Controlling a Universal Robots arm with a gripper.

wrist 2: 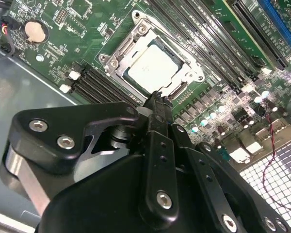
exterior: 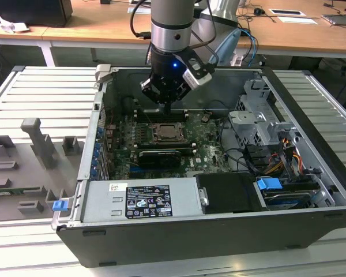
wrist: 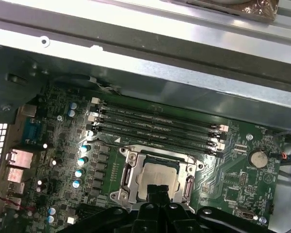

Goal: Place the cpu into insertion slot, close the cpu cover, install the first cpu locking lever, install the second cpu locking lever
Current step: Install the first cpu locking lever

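Grey metal rims the insertion slot (wrist 2: 108, 62), where the silvery-tan cpu (wrist 2: 153, 65) sits flat and square, the cpu cover (wrist 2: 183, 74) lowered around it. Just above the slot's edge hovers the gripper (wrist 2: 156, 99), fingers pressed together, holding nothing. Placement and cover look done; whether the latching is finished cannot be told.
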